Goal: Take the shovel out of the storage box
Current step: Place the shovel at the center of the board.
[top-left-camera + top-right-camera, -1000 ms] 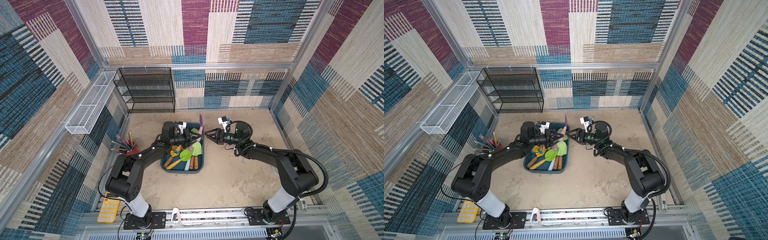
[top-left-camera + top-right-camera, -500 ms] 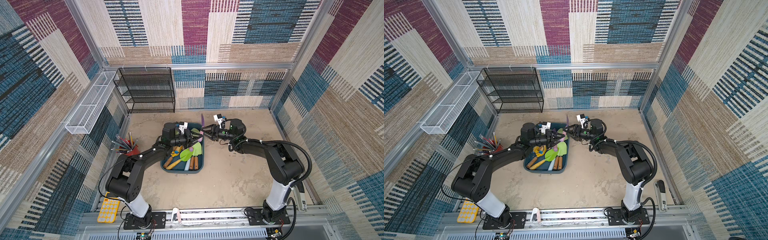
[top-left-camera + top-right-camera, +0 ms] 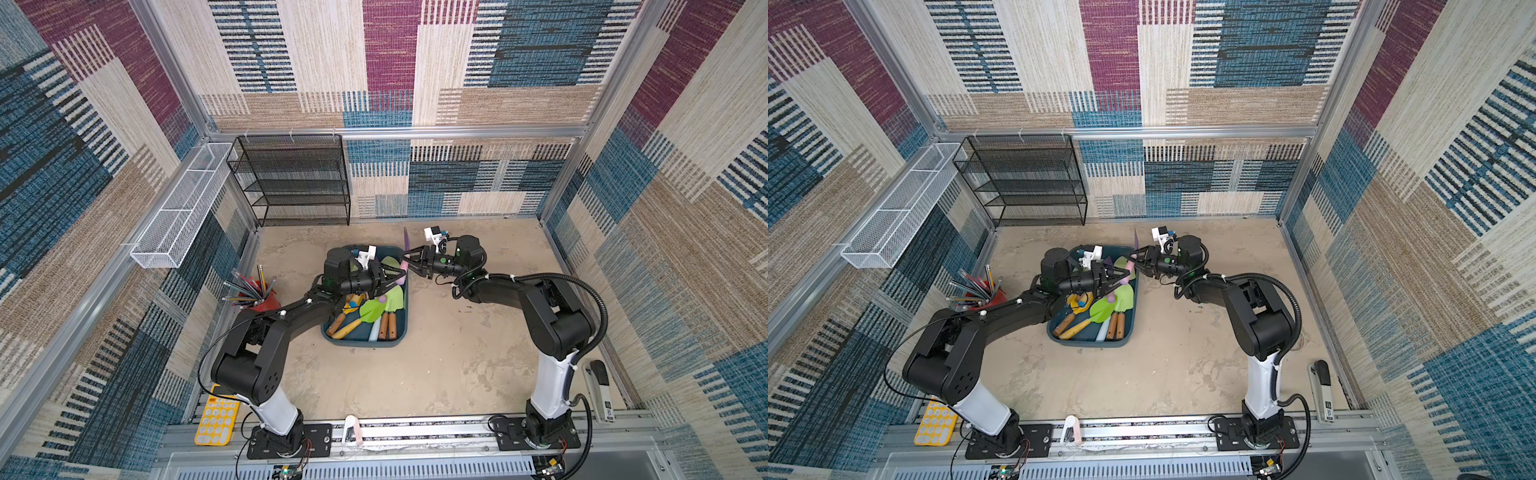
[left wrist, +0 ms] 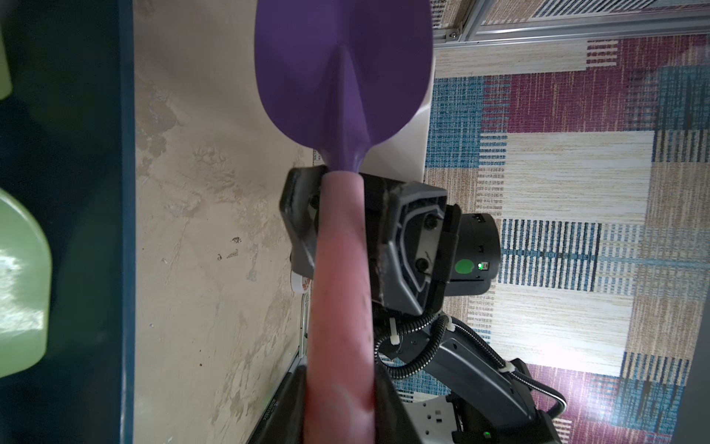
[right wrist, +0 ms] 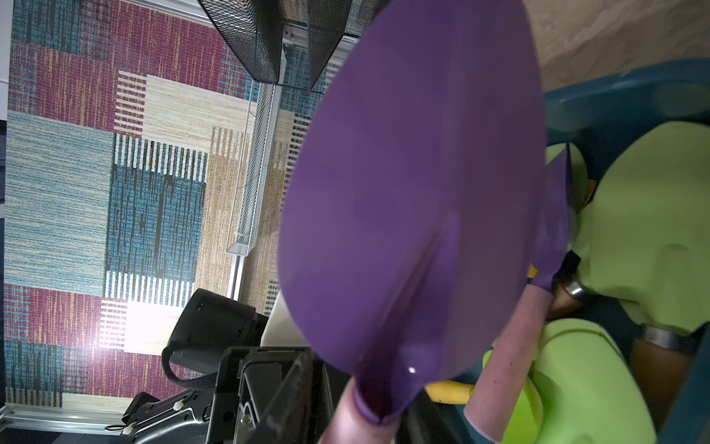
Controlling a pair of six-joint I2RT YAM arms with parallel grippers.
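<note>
**Obs.** The left gripper (image 3: 395, 275) is clamped tight on the lower half of the pink handle of the purple shovel (image 4: 342, 77). The shovel is lifted clear of the other tools. It sits at the far corner of the storage box (image 3: 361, 338), on the right arm's side. In the left wrist view the blade points away from the left gripper, over bare table (image 4: 215, 230) just past the box's rim.

**Right gripper** (image 4: 342, 200). Its jaws are drawn in narrow around the same handle, just under the neck of the blade, one on each side and close against the pink. They are still closing, not pressing yet and only flanking it.

**Step in hand (my reading).** This looks like a mid-air handover from left arm to right. The shovel is out of the pile but not yet set down anywhere.

**Next move calls for:**
- The right gripper needs a firm hold before anything else happens.
- The left gripper should then let go and back off along the handle's line, before the right arm pulls, or the two will tug against each other.
- The right arm should carry the shovel sideways to open table, well apart from the box.

**Caution.** The two grippers are nearly tip to tip. A hold near the neck leaves the long handle free to swing once released.

**Left in the box.** Green shovels (image 3: 382, 301) and wooden-handled tools (image 3: 388, 326).
</note>
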